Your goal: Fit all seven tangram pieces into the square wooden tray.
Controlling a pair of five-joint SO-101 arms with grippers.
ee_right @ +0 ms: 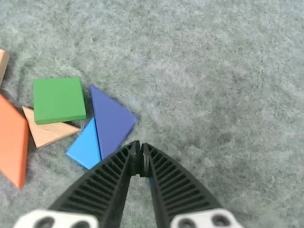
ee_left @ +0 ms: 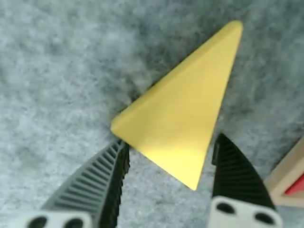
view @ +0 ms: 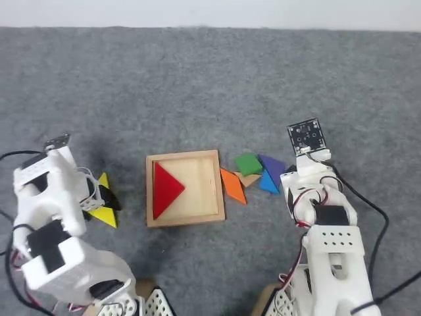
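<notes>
Between the fingers of the left claw (ee_left: 171, 142) lies the yellow triangle (ee_left: 185, 109), flat on the carpet (view: 197, 85). The jaws stand released, one to each side of the triangle's near end, and most of the piece stretches ahead of the tips. Whether either finger touches its edge I cannot tell. Off to this claw's side sits the tray (view: 184, 221), with the red triangle (view: 166, 187) in the half nearer this claw.

The step in hand looks like picking up the yellow piece, so the task is early, with one piece of seven seated. The next move calls for closing on slanted edges, which may squeeze the piece forward out of the grip. A deeper bite first seems wise, then a lift, a carry and a turn to sit beside the red one.

The right claw (ee_right: 141, 151) is clenched on nothing, just beside the blue triangle (ee_right: 85, 147) and purple triangle (ee_right: 111, 121). Beyond them lie the green square (ee_right: 59, 99), wood triangle (ee_right: 47, 133) and orange piece (ee_right: 12, 142).
</notes>
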